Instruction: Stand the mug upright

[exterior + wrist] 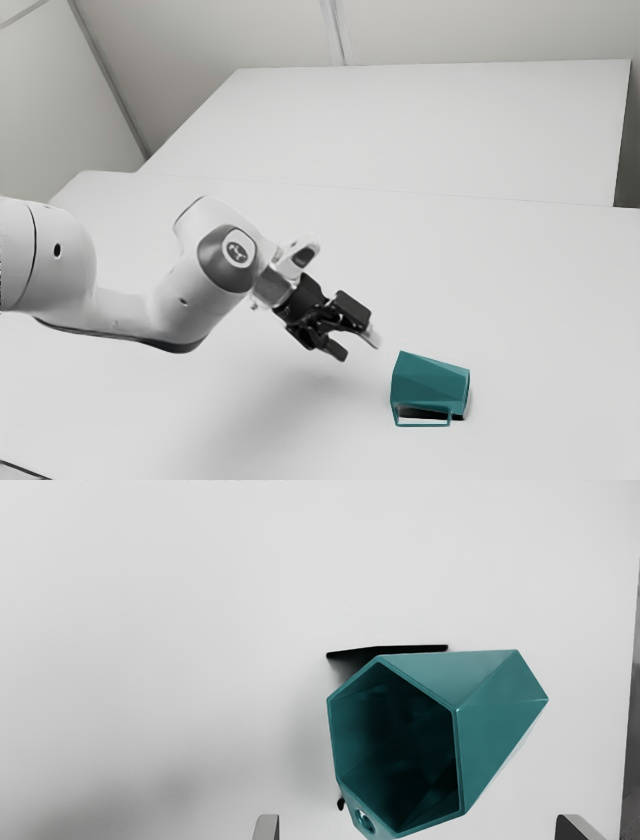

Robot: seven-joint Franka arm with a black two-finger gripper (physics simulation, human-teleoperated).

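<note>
My gripper (pixel 358 344) hangs above the table in the exterior view, up and to the left of the mug, its fingers spread with nothing between them. The faceted teal mug (pixel 430 385) lies on its side on the white table, its handle toward the exterior view's bottom edge. In the wrist view the mug (pixel 500 720) turns its open, dark mouth toward the camera, with part of the handle at its lower corner. The gripper (pixel 417 827) has its two fingertips far apart at the bottom edge, not touching the mug.
The white table (pixel 250 420) extends around the mug, and a second white surface (pixel 420 120) stands behind it. Pale walls rise at the back. A table edge runs along one side of the wrist view.
</note>
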